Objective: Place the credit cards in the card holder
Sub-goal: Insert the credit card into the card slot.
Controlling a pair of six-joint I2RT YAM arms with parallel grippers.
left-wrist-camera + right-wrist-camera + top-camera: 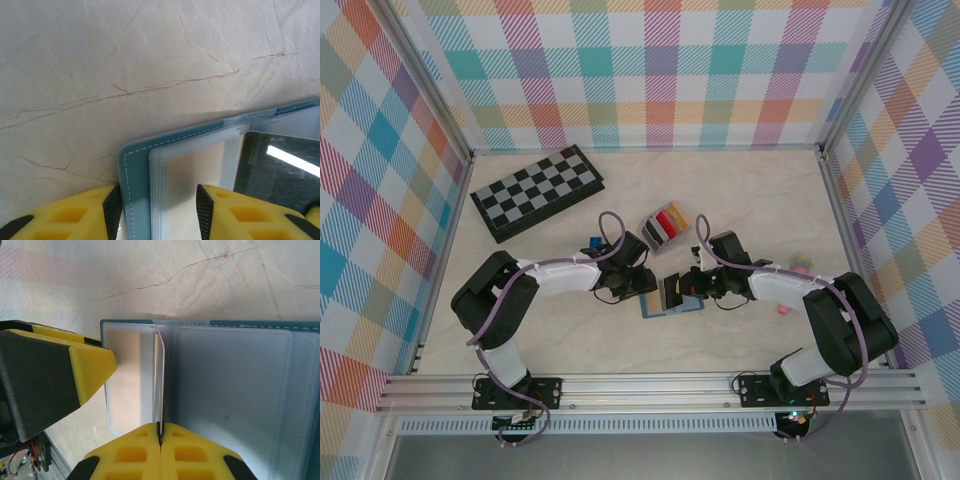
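We log one card [280, 170], pinched upright by the clenched right gripper [160, 435] above the wallet [240, 390], whose corner the left gripper [156, 205] straddles, jaws apart, seemingly to steady it; the holder [665, 228] stands just beyond the wallet.

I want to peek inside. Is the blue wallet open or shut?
Open. The blue wallet lies spread on the table, with clear pockets showing on both sides of its fold.
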